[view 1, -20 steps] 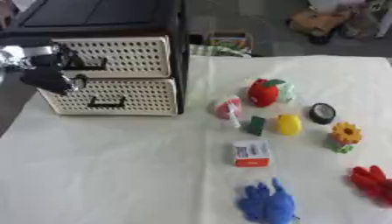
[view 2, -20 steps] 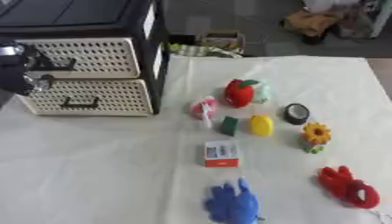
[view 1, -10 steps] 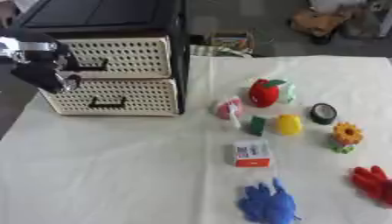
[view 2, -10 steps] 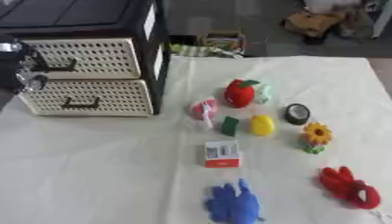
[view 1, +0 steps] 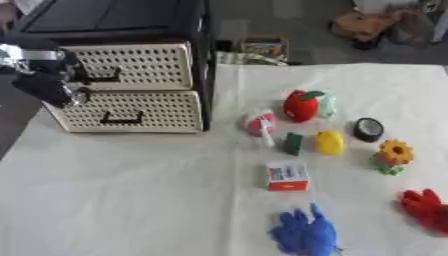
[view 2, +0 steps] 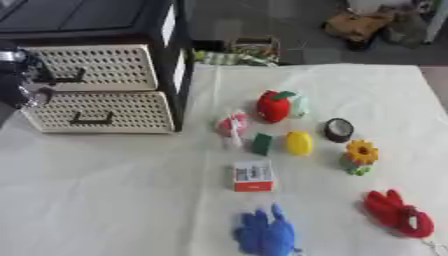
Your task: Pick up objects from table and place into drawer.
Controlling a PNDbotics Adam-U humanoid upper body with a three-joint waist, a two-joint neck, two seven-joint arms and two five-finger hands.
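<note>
Left hand [view 1: 51, 82] sits at the drawer unit [view 1: 131, 87] by the counter's [view 1: 131, 200] far left corner — can't tell if its fingers are curled. Both drawers look shut. Red apple toy [view 1: 300, 105], small box [view 1: 287, 176], blue plush [view 1: 304, 234] — all on the counter, near its right side.

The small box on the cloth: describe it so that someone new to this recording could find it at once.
Start at the drawer unit at the table's far left, then look right to the cluster of toys. The small box lies flat just nearer the camera than the green block and the yellow toy. It is boxy, white on top with an orange-red edge.
</note>
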